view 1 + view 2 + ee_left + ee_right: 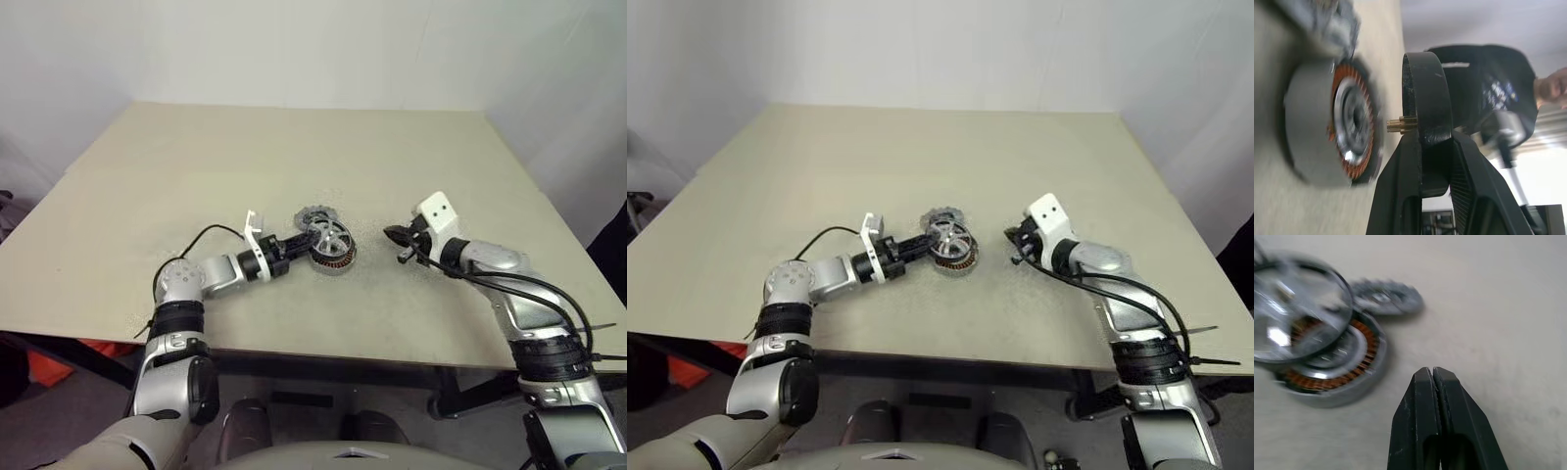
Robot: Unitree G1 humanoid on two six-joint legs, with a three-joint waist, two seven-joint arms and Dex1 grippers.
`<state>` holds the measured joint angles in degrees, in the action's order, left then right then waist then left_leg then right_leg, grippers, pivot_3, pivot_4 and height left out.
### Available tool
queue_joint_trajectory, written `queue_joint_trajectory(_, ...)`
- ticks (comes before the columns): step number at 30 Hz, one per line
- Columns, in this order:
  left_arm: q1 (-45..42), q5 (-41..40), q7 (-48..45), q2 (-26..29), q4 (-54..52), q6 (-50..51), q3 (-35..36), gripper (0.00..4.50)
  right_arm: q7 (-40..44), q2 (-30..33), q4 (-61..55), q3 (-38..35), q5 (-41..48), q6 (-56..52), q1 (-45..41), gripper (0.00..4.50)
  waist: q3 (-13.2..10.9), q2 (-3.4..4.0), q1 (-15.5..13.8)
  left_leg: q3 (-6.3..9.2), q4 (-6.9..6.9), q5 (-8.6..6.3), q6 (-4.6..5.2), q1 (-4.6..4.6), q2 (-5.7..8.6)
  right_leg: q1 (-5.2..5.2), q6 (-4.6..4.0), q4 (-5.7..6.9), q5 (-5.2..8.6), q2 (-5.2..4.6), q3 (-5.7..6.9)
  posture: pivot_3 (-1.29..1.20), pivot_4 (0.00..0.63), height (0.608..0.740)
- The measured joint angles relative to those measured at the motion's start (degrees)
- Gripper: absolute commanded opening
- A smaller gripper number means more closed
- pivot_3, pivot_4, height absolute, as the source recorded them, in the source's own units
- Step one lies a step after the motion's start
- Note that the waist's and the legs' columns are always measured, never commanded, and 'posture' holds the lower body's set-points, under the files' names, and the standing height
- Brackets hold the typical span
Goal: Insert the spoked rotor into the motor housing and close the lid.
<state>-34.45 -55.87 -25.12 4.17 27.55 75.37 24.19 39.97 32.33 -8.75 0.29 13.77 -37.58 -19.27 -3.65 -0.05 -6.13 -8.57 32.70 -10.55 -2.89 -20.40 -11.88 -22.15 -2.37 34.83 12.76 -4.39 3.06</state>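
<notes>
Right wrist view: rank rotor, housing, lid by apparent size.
1. motor housing
2. spoked rotor, held above the housing by the left hand; it looks about as wide, but it is nearer the camera, so treat the first two as unsure.
3. lid, farthest, clearly smallest.

Spoked rotor [328, 235]: bright silver face with broad spokes, black rim, brass-coloured centre pin; motor housing [1332, 369]: silver-grey outer wall, ring of copper-orange windings, pale silver hub. Lid [1385, 296]: dull grey, toothed pattern round its edge. Table [294, 157]: plain beige; left gripper [302, 241] and right gripper [1436, 382]: black fingers, on arms of silver with black bands and white wrist blocks.
</notes>
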Motion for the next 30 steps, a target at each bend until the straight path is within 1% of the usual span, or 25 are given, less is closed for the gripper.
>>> queue_joint_trajectory(4, 0.01, 0.96, -0.27, 0.08, 0.21, -0.53, -1.11, 0.58, 2.68, 1.88, -2.9, -0.08, 1.66, -0.1, 2.41, 0.0, 0.0, 0.0, -0.03, 0.0, 0.0, 0.0, 0.01, 0.16, 0.01, 0.14, 0.01, -0.02, 0.0, 0.0, 0.0, 0.0, 0.0, 0.74)
queue_joint_trajectory(10, -0.03, 2.56, -1.74, 0.23, 2.47, -1.96, -2.36, 0.58, 6.08, 2.69, -6.8, 0.04, 4.48, -0.35, 4.31, 0.0, 0.01, 0.01, -0.02, -0.01, 0.0, 0.0, 0.01, 0.2, 0.01, 0.15, 0.03, -0.02, 0.0, 0.0, -0.01, 0.0, 0.0, 0.74)
queue_joint_trajectory(20, -1.67, 3.49, -4.31, -0.93, 5.78, -4.88, -2.38, 0.58, 6.76, 3.3, -7.28, 0.69, 4.5, -0.27, 4.97, 0.0, 0.01, 0.01, -0.27, -0.01, 0.0, 0.0, 0.01, 0.2, 0.01, 0.16, 0.03, -0.02, -0.01, -0.01, 0.0, 0.0, 0.0, 0.74)
queue_joint_trajectory(30, -2.8, 5.04, -6.01, -0.74, 8.53, -7.08, -2.68, 0.58, 7.2, 3.72, -7.28, 1.63, 4.35, 0.23, 5.77, 0.0, 0.01, 0.01, -0.33, -0.01, 0.0, 0.0, 0.01, 0.2, 0.01, 0.16, 0.03, -0.02, -0.01, -0.01, 0.0, 0.0, 0.0, 0.74)
